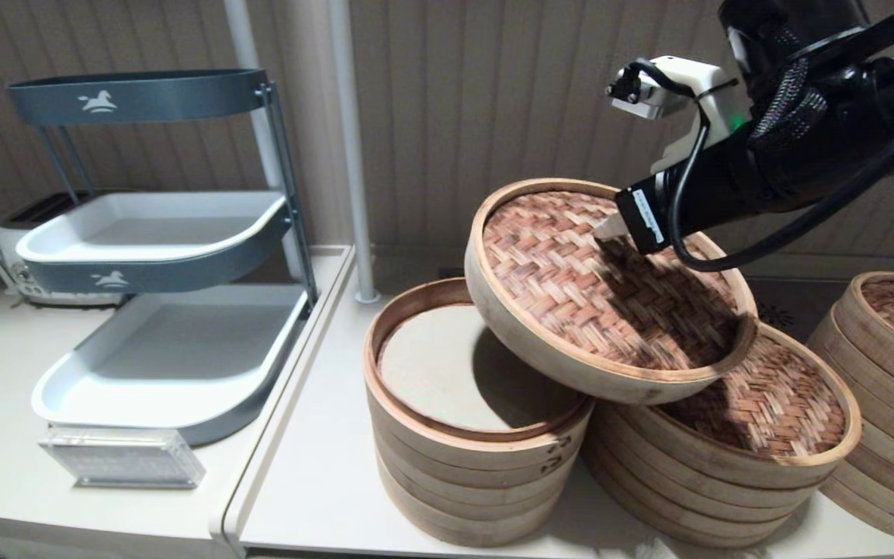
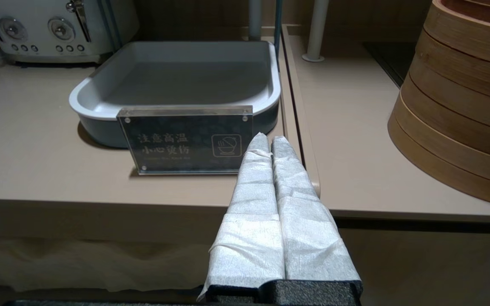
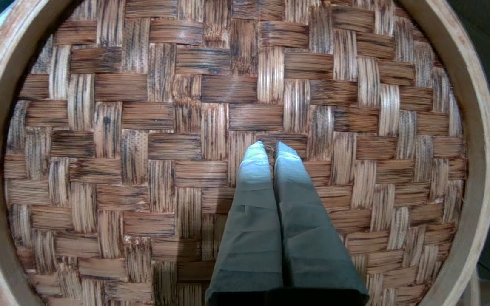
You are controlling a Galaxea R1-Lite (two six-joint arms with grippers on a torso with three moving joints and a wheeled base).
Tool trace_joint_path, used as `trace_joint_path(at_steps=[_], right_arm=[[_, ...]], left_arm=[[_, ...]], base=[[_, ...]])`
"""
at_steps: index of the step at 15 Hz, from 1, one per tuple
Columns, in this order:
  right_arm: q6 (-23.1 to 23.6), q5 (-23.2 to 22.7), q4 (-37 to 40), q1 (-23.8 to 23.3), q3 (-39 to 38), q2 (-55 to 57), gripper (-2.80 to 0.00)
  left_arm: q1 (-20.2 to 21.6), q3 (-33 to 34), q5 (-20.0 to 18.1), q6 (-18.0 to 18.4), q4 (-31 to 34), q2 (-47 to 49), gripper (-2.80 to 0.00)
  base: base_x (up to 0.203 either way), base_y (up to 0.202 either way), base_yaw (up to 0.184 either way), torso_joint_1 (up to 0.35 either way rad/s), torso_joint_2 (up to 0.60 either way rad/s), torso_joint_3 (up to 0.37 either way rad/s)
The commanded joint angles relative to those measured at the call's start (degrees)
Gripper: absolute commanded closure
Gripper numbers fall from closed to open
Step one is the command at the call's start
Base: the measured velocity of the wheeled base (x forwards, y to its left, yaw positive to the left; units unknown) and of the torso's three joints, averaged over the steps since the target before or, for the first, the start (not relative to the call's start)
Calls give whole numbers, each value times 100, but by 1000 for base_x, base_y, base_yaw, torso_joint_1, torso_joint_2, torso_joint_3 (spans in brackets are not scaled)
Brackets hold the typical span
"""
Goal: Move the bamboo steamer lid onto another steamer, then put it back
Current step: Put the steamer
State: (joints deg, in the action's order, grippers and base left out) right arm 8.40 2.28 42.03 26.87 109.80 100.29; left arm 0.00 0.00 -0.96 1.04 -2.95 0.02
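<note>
One lid mattered here: the bamboo steamer lid (image 1: 610, 291) hung tilted in the centre-right of the head view, its lower edge dipping toward the bottom of the frame and its woven top facing up and toward us. We held it with our right gripper (image 1: 610, 229), whose two wrapped fingers (image 3: 253, 170) were pressed together at the middle of the weave, pinched on the small centre loop as far as we could tell from the right wrist view, where the lid (image 3: 143, 127) filled nearly the whole frame. It overlapped two stacks in the head view. Below it to the left stood the taller stack (image 1: 470, 466), uncovered, with a pale liner (image 1: 439, 365) lying inside its top tier and dark lacing marks on its side. Below it to the right sat another steamer (image 1: 726, 473), shallow tiers under its own darker woven lid (image 1: 781, 404). We could not tell whether the raised lid touched either rim. One more stack (image 1: 889, 373) showed at the right edge.

Our left gripper (image 2: 270, 142) waited at the counter's front edge, fingers closed on nothing, facing a small clear sign (image 2: 185, 138) and a grey tray (image 2: 172, 72). That tray belonged to a tiered rack (image 1: 160, 256) at the left of the head view, with a toaster (image 1: 12, 241) behind it.
</note>
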Motion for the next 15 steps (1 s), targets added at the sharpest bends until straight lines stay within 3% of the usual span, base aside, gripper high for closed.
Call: trace_joint_path(at_steps=[1, 11, 15], right_arm=[[12, 7, 99, -200, -38, -144, 0], [188, -75, 243, -1309, -755, -448, 0], [283, -323, 216, -1690, -979, -449, 0]], left_arm=[[0, 158, 0, 2, -4, -2, 0], [0, 158, 0, 2, -4, -2, 0], [0, 158, 0, 2, -4, -2, 0]], base=[[0, 0, 0, 0, 0, 0], [0, 0, 0, 0, 0, 0], [0, 0, 0, 0, 0, 0]])
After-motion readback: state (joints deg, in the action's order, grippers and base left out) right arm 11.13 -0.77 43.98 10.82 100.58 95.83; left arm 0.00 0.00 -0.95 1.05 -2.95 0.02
